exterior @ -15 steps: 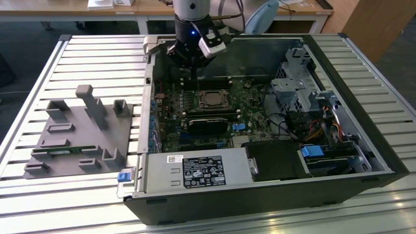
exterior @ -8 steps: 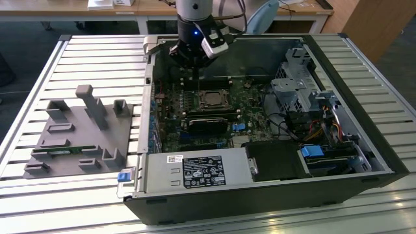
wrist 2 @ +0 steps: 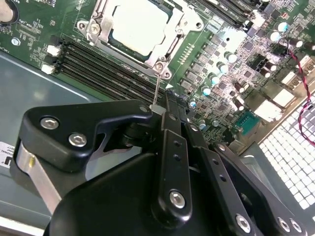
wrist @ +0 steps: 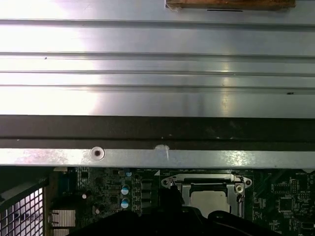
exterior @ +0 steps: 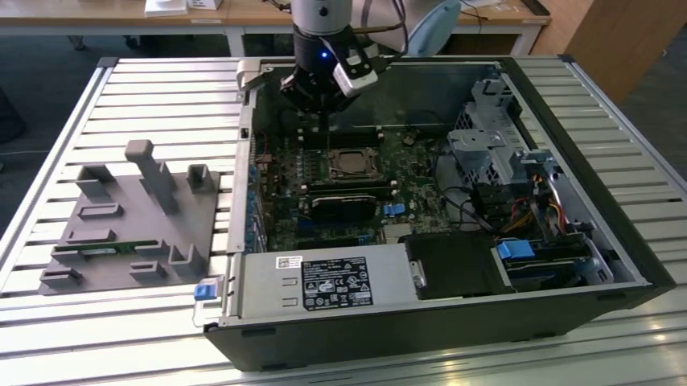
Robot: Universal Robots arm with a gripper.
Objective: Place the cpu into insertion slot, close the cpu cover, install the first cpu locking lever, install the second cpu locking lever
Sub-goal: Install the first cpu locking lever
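The cpu (wrist 2: 135, 24) lies flat in the insertion slot (exterior: 333, 165) on the green motherboard, its silvery top showing in both wrist views (wrist: 211, 202). The cpu cover (wrist 2: 170, 46) lies closed over it as a metal frame around the chip. A thin wire cpu locking lever (wrist 2: 156, 88) rises from the cover's corner to my fingertips. My gripper (wrist 2: 165, 101) hangs just above the socket's far side (exterior: 320, 117), its black fingers pressed together on the lever's end. A second lever cannot be made out.
The open computer case (wrist: 157, 130) lies on a slatted metal table. Black memory slots (wrist 2: 108, 69) run beside the socket. A drive cage (exterior: 483, 145) and cables fill the exterior view's right, a power supply (exterior: 322, 281) the front. A grey fixture block (exterior: 129, 225) stands outside, left.
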